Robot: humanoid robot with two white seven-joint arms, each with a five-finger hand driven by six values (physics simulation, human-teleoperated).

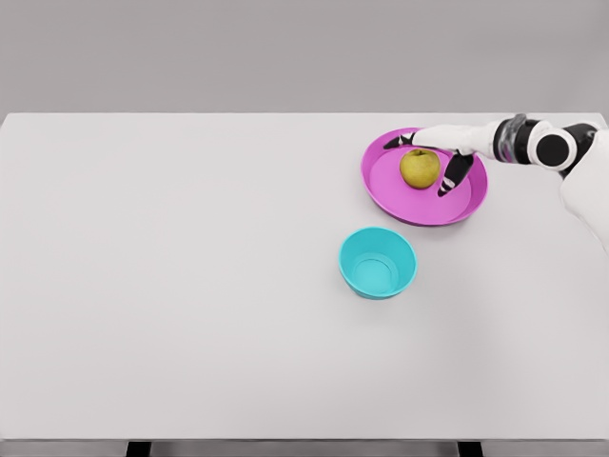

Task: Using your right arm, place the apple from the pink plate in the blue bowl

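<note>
I see one tabletop [190,286], white, filling most of the head view. On it I count three things: one plate [404,208], one bowl [378,263], one apple [420,168].

The plate is pink, with a raised rim, and sits toward the right and far side of the tabletop. The apple is yellow-green and sits upright on the plate, slightly back of the plate's middle, with its stem dimple facing up.

The bowl is light blue, upright, and holds nothing. It stands on the tabletop just in front of the plate and a little left of it. I can't tell whether the rims touch; there looks to be a thin gap.

One arm is in view, the right, coming in from the right edge at plate height. The right hand [430,160] is over the plate, reaching leftward around the apple. Its fingers [455,176] are spread: one dark-tipped finger lies behind the apple near the far rim, and others come down on the apple's right side. They bracket the apple closely, but I can't tell whether any finger is touching it. The apple rests on the plate, not lifted.

I don't see the left arm anywhere in this view.
</note>
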